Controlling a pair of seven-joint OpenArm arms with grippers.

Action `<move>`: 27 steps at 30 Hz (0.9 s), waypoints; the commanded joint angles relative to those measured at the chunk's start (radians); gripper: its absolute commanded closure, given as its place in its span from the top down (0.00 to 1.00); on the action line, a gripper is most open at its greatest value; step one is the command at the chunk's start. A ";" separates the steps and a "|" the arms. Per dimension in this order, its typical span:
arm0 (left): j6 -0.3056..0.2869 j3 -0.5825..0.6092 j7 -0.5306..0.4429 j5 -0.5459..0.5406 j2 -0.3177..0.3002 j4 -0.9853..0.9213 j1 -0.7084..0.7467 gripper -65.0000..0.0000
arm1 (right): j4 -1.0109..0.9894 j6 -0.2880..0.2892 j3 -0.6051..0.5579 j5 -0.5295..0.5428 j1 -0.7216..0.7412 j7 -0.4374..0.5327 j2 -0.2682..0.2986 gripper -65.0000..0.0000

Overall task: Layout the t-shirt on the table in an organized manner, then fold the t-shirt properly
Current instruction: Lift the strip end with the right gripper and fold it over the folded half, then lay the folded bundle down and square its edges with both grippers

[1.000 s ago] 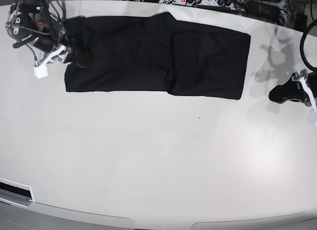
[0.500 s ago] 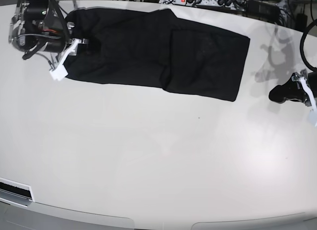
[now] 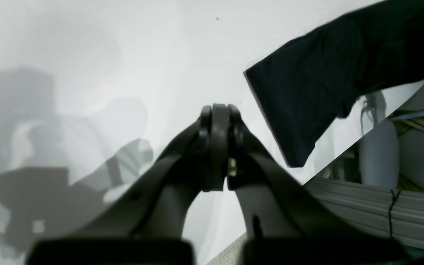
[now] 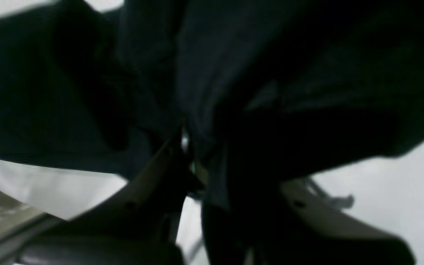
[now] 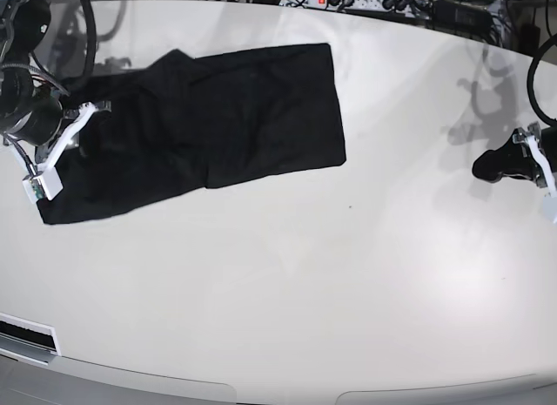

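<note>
The right gripper [image 5: 70, 135] is clamped on the black t-shirt [image 5: 218, 118] at the bench's [image 5: 305, 292] far-left edge; the left gripper [image 3: 217, 147] rests closed and empty, well apart. One-sided hauling could bunch the folds or slide fabric overboard.

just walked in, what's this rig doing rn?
Folding a black t-shirt on the white table. The right pincer is shut on the t-shirt at the table's left end in the base view, with cloth bunched around it. The left pincer is shut and empty, off to the other side, clear of the fabric. The shirt lies partly folded, skewed.
</note>
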 commanded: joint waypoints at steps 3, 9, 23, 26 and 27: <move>0.001 -0.008 -0.021 -0.023 -0.024 0.014 -0.013 0.00 | 0.087 0.023 0.003 0.167 -0.045 0.014 -0.056 0.00; 0.001 -0.008 -0.027 -0.023 -0.021 0.014 -0.013 0.00 | 0.103 0.126 -0.010 0.529 -0.098 -0.039 -0.211 0.00; 0.001 -0.008 -0.040 -0.024 -0.022 0.014 -0.013 0.00 | 0.100 0.135 -0.485 0.206 -0.098 0.101 -0.328 0.13; 0.001 -0.008 -0.041 -0.023 -0.022 0.014 -0.014 0.00 | 0.100 0.135 -0.613 0.100 -0.077 0.133 -0.318 0.64; 0.001 -0.008 -0.041 -0.024 -0.023 0.014 -0.015 0.00 | 0.100 0.135 -0.643 0.095 -0.063 0.127 -0.318 0.72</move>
